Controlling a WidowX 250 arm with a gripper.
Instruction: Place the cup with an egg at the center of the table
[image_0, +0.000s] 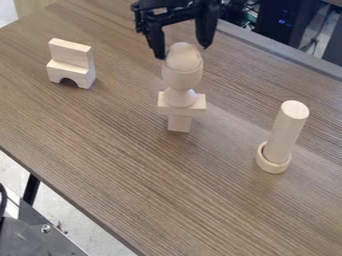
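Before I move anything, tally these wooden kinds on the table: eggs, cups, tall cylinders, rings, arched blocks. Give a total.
Egg: 1
Cup: 1
Tall cylinder: 1
Ring: 1
Arched block: 1
Total: 5

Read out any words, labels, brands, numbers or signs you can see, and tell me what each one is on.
No readable text on the wooden cup, egg, cylinder, ring, arched block or tabletop.
Any print on the dark equipment behind is too small to read.
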